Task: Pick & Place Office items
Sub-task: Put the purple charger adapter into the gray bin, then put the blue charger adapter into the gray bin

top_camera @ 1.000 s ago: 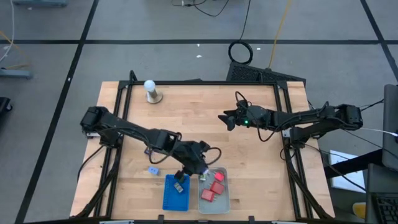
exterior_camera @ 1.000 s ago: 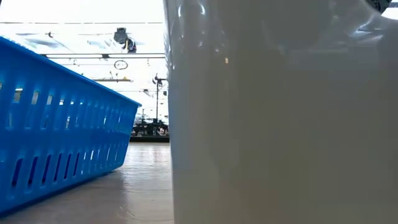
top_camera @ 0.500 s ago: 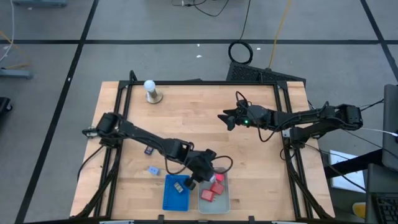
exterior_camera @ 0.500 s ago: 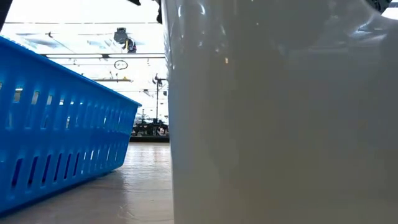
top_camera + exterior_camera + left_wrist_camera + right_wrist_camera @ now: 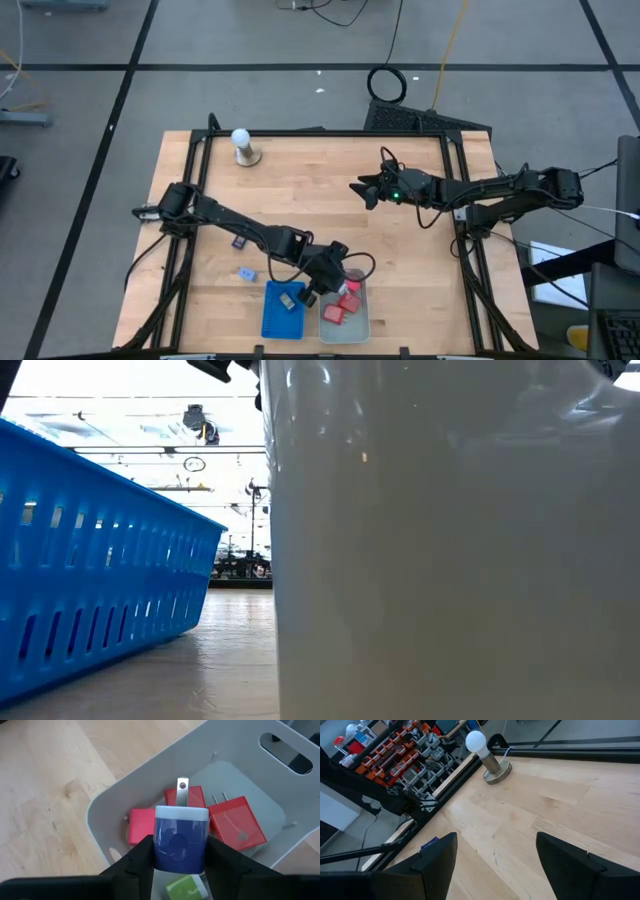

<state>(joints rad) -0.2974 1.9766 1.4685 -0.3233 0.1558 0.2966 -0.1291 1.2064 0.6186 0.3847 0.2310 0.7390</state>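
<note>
blue plastic fills the gap between my left fingers: my left gripper [image 5: 180,851] pinches a small blue charger plug [image 5: 180,839] with a pale top and one metal prong pointing away from me. i hold it above the pale grey tray [image 5: 240,765], over the end of the tray nearer the table's middle. just under my fingers a green item [image 5: 186,887] lies partly in view. past the plug, three red blocky items lie on the tray's floor: one red block [image 5: 141,825] to one side, a second [image 5: 192,796] half hidden behind the prong, and a third [image 5: 237,822] with two thin prongs of its own.

seen from above, my left gripper [image 5: 328,272] sits at the tray's inner end, with the blue tray [image 5: 283,318] alongside, a strip of bare table between the two trays; an item lies in the blue tray but i cannot tell which. a light blue item [image 5: 246,274] and a small dark one [image 5: 239,241] lie on the wooden table [image 5: 300,190], apart from both trays.

farther off, my right gripper [image 5: 495,855] hangs over the table's right half with fingers spread wide and nothing between them. beyond it, near the far edge, stands the white ball on its round base [image 5: 487,757].
</note>
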